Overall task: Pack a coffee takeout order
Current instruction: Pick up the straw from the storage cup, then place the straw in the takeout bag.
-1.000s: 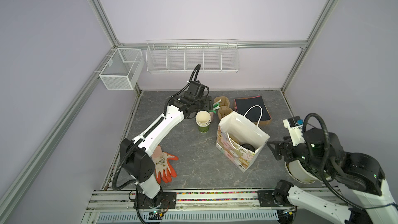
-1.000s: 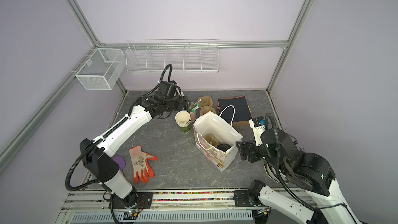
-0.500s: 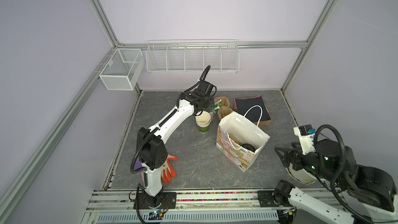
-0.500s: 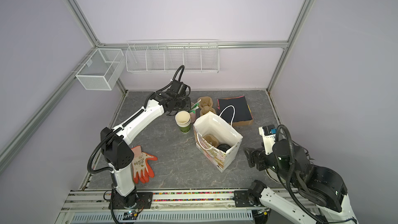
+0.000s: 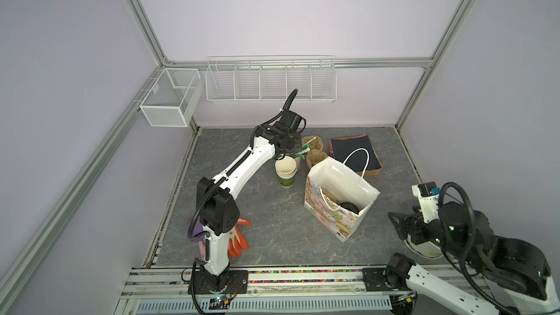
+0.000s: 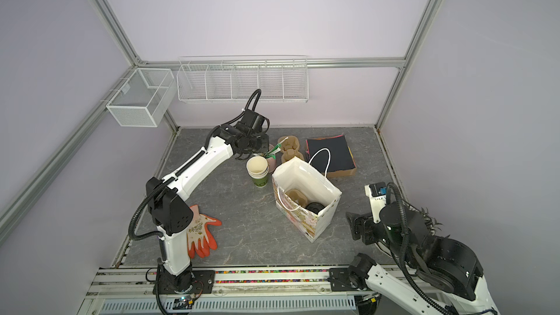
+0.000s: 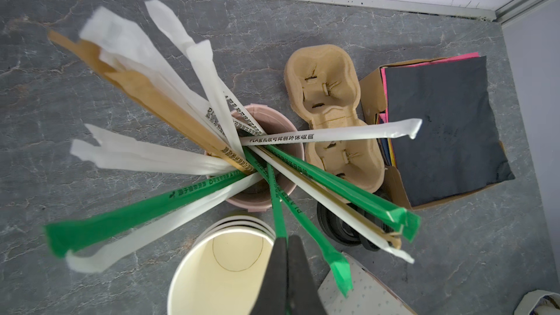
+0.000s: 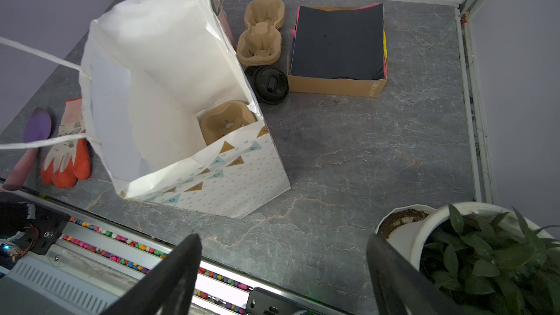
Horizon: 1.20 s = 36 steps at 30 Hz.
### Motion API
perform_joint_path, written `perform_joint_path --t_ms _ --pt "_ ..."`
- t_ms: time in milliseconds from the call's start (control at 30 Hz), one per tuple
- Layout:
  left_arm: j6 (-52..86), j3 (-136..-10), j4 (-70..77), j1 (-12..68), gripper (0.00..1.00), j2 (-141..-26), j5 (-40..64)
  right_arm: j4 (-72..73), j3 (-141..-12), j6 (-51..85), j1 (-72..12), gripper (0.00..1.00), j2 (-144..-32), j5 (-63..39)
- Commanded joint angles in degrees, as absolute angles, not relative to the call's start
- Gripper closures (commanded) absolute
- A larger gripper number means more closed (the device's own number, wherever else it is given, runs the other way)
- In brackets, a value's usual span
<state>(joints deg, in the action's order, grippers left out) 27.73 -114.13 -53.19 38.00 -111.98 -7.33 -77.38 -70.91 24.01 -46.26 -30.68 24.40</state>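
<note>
The pulp carrier and black cup are half hidden by the walls of the paper bag. At 7 o'clock on the table, a purple tool is largely covered by the left arm. The end of a green straw is lost between the closed fingertips of the left gripper.

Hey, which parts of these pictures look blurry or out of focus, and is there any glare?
Left wrist view: the near ends of the paper-wrapped straws are smeared, while the stacked pulp cup carriers are sharp. Right wrist view: the right gripper is a soft dark blur, the paper bag crisp. Both top views: even soft light, no strong glare, faint shadows.
</note>
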Motion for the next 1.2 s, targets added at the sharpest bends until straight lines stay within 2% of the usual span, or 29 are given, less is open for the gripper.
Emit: perform_joint_path --t_ms 0,367,600,800,967,1167 --pt "26.4 -119.5 -58.4 38.1 1.00 -112.0 -9.6 -78.0 -69.6 24.4 -46.2 0.12 -30.0 25.4" --pt "23.8 -130.5 -68.0 38.1 1.00 -108.6 -14.6 -76.4 -66.0 25.6 -46.1 0.12 -27.9 25.6" --pt "22.7 -140.3 -73.4 38.5 1.00 -101.2 -14.4 -76.2 -64.6 27.0 -46.1 0.12 -26.6 26.6" --pt "22.7 -139.2 -73.1 42.8 1.00 -96.2 -14.3 -76.1 -64.3 27.2 -46.1 0.12 -26.7 26.6" --pt "24.4 -147.0 -76.4 46.8 1.00 -96.3 -11.1 -76.0 -63.7 27.7 -46.1 0.12 -26.1 26.9" --pt "26.8 -145.5 -74.9 56.7 1.00 -92.8 -7.4 -76.3 -63.5 28.7 -46.0 0.12 -25.6 27.9"
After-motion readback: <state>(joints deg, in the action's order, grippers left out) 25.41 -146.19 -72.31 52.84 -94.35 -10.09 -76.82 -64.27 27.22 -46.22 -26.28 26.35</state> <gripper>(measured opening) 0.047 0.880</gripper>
